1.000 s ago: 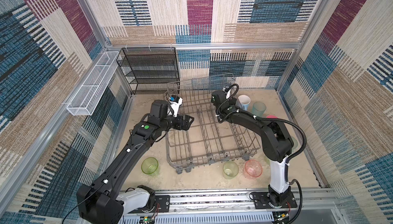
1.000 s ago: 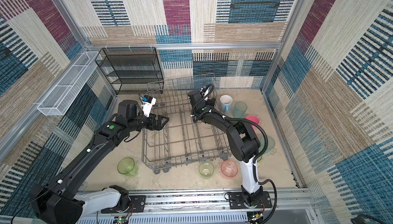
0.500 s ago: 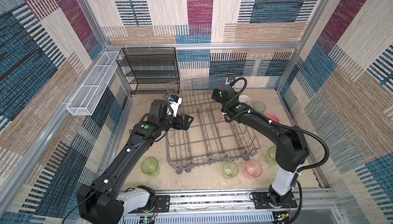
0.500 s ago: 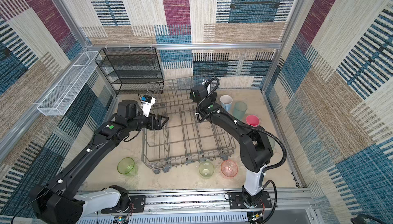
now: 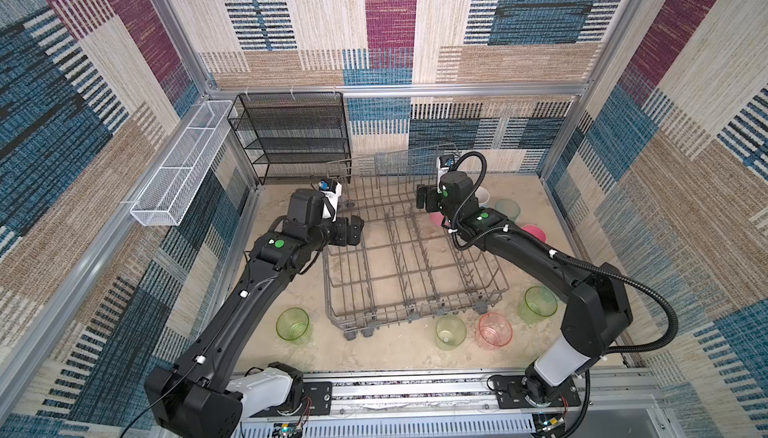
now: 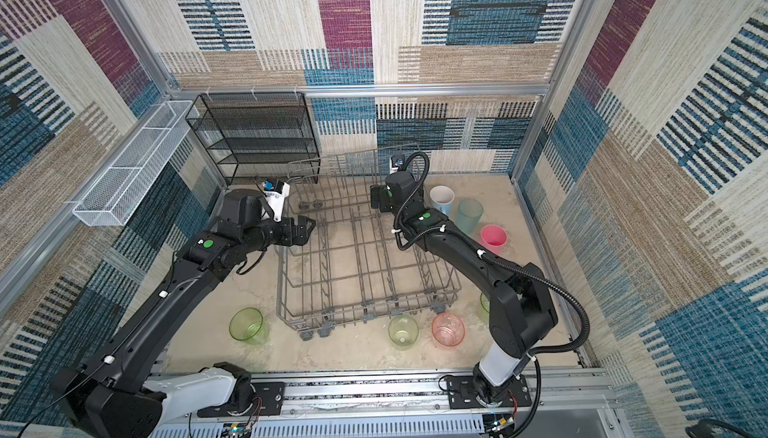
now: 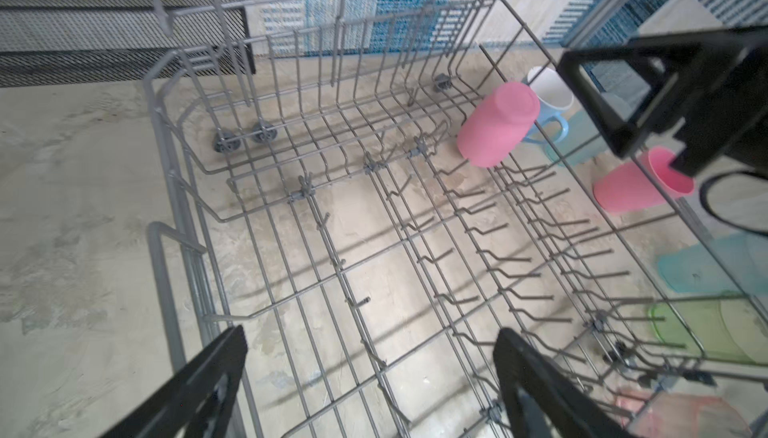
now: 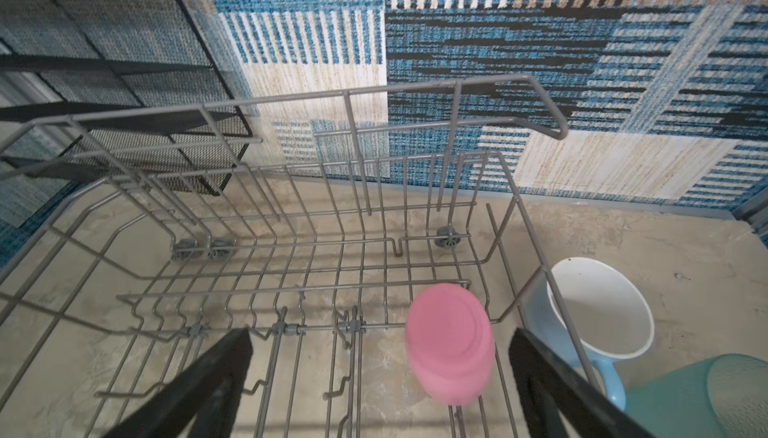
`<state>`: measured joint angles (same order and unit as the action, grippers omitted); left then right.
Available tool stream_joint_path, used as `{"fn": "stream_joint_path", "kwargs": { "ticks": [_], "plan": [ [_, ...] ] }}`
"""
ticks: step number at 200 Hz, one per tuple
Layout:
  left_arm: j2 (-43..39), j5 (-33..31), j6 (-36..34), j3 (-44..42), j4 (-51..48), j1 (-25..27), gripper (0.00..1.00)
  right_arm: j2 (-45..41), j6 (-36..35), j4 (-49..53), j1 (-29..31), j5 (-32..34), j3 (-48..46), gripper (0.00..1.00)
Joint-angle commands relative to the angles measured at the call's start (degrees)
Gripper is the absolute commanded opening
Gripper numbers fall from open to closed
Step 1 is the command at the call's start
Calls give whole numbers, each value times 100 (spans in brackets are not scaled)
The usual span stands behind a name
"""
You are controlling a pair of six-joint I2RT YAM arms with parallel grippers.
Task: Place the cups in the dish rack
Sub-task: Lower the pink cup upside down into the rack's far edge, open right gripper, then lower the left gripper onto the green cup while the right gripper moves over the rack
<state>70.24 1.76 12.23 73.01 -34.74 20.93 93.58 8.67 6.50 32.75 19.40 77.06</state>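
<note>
The grey wire dish rack (image 5: 409,267) (image 6: 361,265) stands mid-table. One opaque pink cup (image 8: 449,352) (image 7: 496,124) (image 5: 436,218) rests bottom-up on the tines in its far right corner. My right gripper (image 8: 380,373) (image 5: 424,203) (image 6: 376,199) hangs open just above that cup, touching nothing. My left gripper (image 7: 370,373) (image 5: 355,230) (image 6: 305,230) is open and empty over the rack's left rim. Outside the rack stand a light-blue mug (image 6: 441,199), a teal cup (image 6: 470,215), another pink cup (image 6: 493,240), green cups (image 5: 293,324) (image 5: 451,332) (image 5: 539,303) and a pink-orange cup (image 5: 494,330).
A black mesh shelf unit (image 5: 291,136) stands at the back left, close behind the rack. A long white mesh basket (image 5: 183,165) hangs on the left wall. Patterned walls close in the table on three sides.
The right arm's elbow has swung out to the right and toward the front, while its gripper stays over the rack's far right corner. The left arm has barely moved.
</note>
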Motion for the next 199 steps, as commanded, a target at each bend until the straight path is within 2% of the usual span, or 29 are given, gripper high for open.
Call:
{"fn": "stream_joint_path", "kwargs": {
  "ticks": [1,32,90,139,168,199],
  "plan": [
    [68,-629,341,279,-888,-10,94,-231,-465,-449,7,-557,-276,99],
    [1,-1104,713,532,-1751,-10,92,-657,-872,-1172,13,-1581,-958,99],
    [-19,-1799,1489,1061,-3469,-38,89,-1292,-1943,-2188,225,-3106,-1993,99],
    [38,-1701,2012,1337,-4758,-196,88,-1785,-2638,-2491,448,-4434,-2613,98],
    [96,-1414,2269,1164,-5159,-348,82,-1810,-2859,-2197,638,-4476,-2514,98],
    [-28,-893,2783,756,-5333,-484,81,-1910,-2915,-2092,796,-4397,-2494,98]
  ]
}}
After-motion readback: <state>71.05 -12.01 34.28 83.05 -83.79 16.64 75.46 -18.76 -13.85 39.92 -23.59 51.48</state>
